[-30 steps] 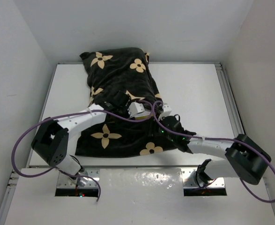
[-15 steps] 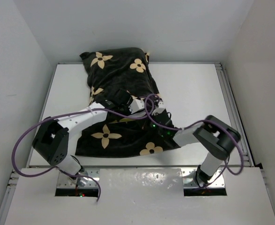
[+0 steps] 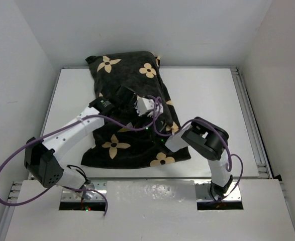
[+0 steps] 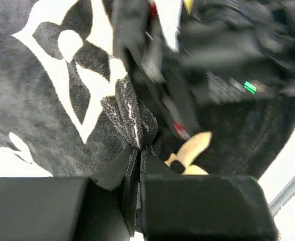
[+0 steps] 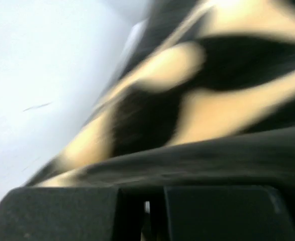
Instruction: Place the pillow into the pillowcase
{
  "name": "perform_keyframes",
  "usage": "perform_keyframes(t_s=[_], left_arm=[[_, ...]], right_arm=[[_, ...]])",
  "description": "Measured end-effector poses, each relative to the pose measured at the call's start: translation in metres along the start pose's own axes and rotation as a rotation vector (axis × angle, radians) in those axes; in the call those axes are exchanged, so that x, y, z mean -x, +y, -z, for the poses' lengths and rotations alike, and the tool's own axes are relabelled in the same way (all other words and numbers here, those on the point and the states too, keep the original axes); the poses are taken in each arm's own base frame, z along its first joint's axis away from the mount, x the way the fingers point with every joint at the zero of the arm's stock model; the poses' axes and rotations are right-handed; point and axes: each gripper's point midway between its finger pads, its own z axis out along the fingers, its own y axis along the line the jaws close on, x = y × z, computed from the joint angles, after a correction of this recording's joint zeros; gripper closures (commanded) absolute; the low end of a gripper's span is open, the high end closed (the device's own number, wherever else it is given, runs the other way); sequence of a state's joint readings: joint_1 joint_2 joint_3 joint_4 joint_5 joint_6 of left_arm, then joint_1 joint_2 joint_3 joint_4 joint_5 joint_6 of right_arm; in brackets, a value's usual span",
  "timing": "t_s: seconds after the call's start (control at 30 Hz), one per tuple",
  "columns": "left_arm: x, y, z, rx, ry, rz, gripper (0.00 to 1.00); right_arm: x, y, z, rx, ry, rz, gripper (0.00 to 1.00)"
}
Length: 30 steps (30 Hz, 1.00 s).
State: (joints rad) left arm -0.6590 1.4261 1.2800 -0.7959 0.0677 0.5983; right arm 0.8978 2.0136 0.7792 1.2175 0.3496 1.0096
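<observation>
Where pillowcase [image 3: 132, 75] bunches — left gripper [image 4: 138, 153] pinches it.

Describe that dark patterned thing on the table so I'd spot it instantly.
On the white table, under the reach of the two white arms, a large plush pillowcase lies stretched from the back wall toward the near edge. It is the only fabric there: black, printed with big tan four-petal flowers, which nothing else around it has.

The plump black flowered pillowcase [image 3: 127, 75] lies on the white bench [image 3: 207, 95], its far end against the wall. The left tool [image 3: 139, 116] and right tool [image 3: 158, 132] are close together over its middle.
</observation>
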Motion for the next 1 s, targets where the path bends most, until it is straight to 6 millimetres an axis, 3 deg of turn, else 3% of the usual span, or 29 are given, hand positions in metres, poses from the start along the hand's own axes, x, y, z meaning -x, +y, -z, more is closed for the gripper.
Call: perform_keyframes(t_s=[0.1,0.2,0.27,0.37,0.5,0.63,0.73,0.87,1.0], left_arm=[[0.000,-0.005,0.005,-0.025,-0.007,0.000,1.00],[0.001,-0.001,0.011,-0.005,-0.020,0.010,1.00],[0.000,0.006,0.015,0.015,-0.031,0.021,1.00],[0.001,0.014,0.019,0.036,-0.054,0.043,1.00],[0.004,0.018,0.019,0.041,-0.078,0.066,1.00],[0.010,0.019,0.021,0.037,-0.094,0.075,1.00],[0.013,0.019,0.023,0.036,-0.104,0.079,1.00],[0.012,0.015,0.024,0.018,-0.096,0.085,1.00],[0.012,0.010,0.030,-0.012,-0.089,0.079,1.00]], right_arm=[[0.007,-0.024,-0.010,-0.103,-0.016,0.023,1.00],[0.017,-0.035,-0.021,-0.137,0.011,0.055,1.00],[0.022,-0.038,-0.015,-0.137,0.054,0.089,1.00],[0.022,-0.039,0.022,-0.146,0.122,0.175,1.00],[-0.004,-0.032,0.077,-0.139,0.213,0.256,1.00],[-0.040,-0.027,0.096,-0.123,0.299,0.288,1.00],[-0.057,-0.041,0.085,-0.165,0.301,0.260,1.00],[-0.068,-0.083,0.065,-0.290,0.241,0.202,1.00],[-0.047,-0.096,0.021,-0.353,0.087,0.089,1.00]])
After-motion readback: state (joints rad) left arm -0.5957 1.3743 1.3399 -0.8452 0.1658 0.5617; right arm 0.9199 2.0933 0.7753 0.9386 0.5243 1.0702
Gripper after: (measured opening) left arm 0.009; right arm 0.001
